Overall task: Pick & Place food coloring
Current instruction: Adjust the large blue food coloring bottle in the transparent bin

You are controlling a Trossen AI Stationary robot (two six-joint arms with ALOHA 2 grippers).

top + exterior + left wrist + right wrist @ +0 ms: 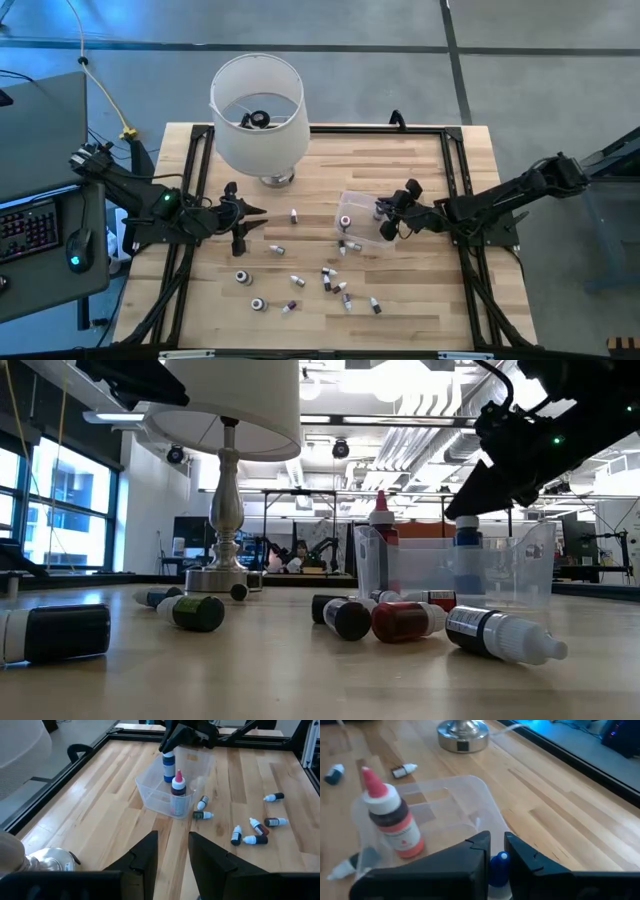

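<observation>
A: Over the clear tub (150, 787), what has the right gripper (496, 851) got?
B: Its fingers are pinched tight on the blue cap of a blue food coloring bottle (168, 766) standing upright inside, beside a red-capped bottle (390, 817).
A: And the left gripper (172, 851)?
B: Partly open, holding nothing, near the lamp (258, 110). More small bottles (330, 285) lie scattered on the table (420, 300).

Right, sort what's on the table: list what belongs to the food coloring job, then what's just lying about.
Job:
- loose food coloring bottles on the wood
- clear tub
- red-topped bottle standing in the tub
- blue bottle in the tub, right tool shut on its cap

Lying about:
- lamp
- left tool, empty, waiting near the lamp base
</observation>
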